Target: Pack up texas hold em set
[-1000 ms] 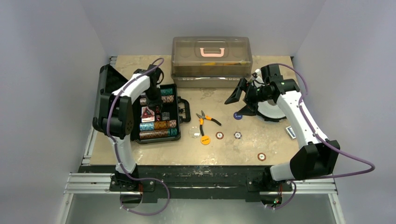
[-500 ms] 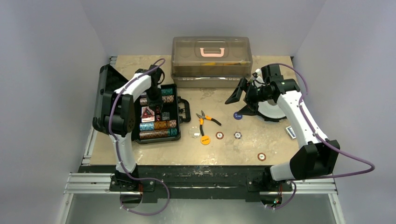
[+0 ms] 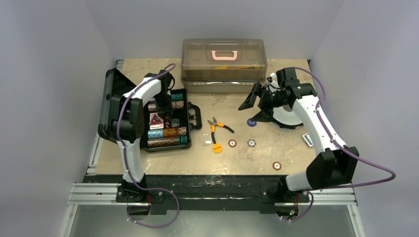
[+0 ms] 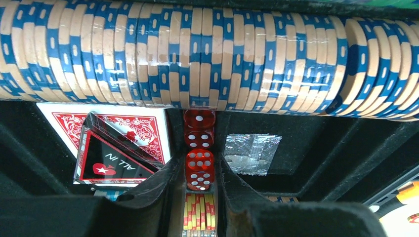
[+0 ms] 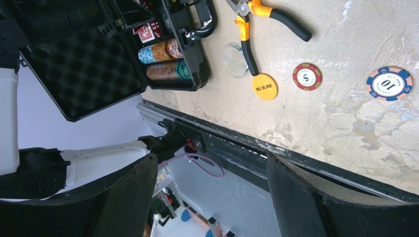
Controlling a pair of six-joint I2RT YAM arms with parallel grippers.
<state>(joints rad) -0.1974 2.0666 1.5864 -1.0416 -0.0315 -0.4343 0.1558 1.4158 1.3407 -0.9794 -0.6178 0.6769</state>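
My left hand [image 4: 198,210] is narrow, fingers [image 4: 148,213] flanking the red dice [image 4: 199,170] inside the open briefcase [image 3: 188,111] at the counter's [image 3: 247,160] left; whether it grips, I cannot tell. My right hand [image 5: 212,197] hangs wide, empty. I read "ALL IN" on a triangular marker [image 4: 114,159], "BIG BLIND" on a yellow disc [image 5: 265,87].

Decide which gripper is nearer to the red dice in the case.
Left. The left gripper hangs directly over the red dice inside the black case; the right gripper is far across the table.

White links [image 3: 312,117], black joints [image 3: 330,170], purple cables [image 3: 117,123], black right pincer [image 5: 212,165]
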